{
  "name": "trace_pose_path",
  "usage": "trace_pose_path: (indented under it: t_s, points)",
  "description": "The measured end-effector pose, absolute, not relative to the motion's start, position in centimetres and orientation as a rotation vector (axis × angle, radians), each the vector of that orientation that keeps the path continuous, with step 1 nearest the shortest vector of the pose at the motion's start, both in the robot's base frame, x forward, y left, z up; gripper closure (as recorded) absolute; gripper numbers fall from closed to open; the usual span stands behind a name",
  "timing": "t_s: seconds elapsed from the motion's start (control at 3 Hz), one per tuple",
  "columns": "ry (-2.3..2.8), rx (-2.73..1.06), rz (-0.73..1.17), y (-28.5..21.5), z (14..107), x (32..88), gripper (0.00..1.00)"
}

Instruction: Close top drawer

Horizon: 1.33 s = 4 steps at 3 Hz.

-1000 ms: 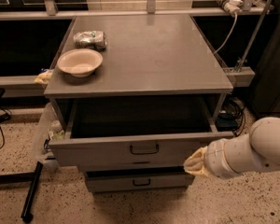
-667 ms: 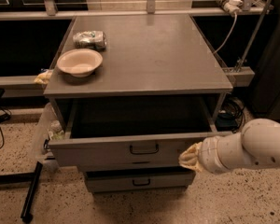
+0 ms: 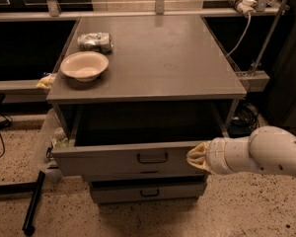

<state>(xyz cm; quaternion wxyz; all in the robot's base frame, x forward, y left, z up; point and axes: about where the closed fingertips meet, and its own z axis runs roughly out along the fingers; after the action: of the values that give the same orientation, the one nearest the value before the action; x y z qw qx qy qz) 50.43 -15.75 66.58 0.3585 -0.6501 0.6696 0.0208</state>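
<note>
Speckled floor underlies a grey metal desk whose wide grey top drawer stands open, white arm reaching level from the right, tan-covered claw at its front, grip closed.

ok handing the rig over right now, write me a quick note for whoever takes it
Gripper: low on the right, its tip at the front face of the top drawer, right of the handle. It looks to be touching the face, but contact is not certain.
Top drawer: pulled well out, interior dark, nothing visible inside.
Cabinet top: bowl and crumpled packet at the far left, away from the drawer.
Lower drawer: shut.
Done: gripper placed at the drawer front.
Left: push the front straight in until it sits flush, then back off.
</note>
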Motion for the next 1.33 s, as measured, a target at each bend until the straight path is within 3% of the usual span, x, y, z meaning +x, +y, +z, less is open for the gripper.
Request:
trace_pose_path:
  t_s: [1.0, 1.33]
  points:
    - [1.714, -1.574, -0.021, -16.0, 66.8, 56.5, 1.00]
    - [1.745, -1.561, -0.033, -15.8, 66.4, 61.3, 1.00]
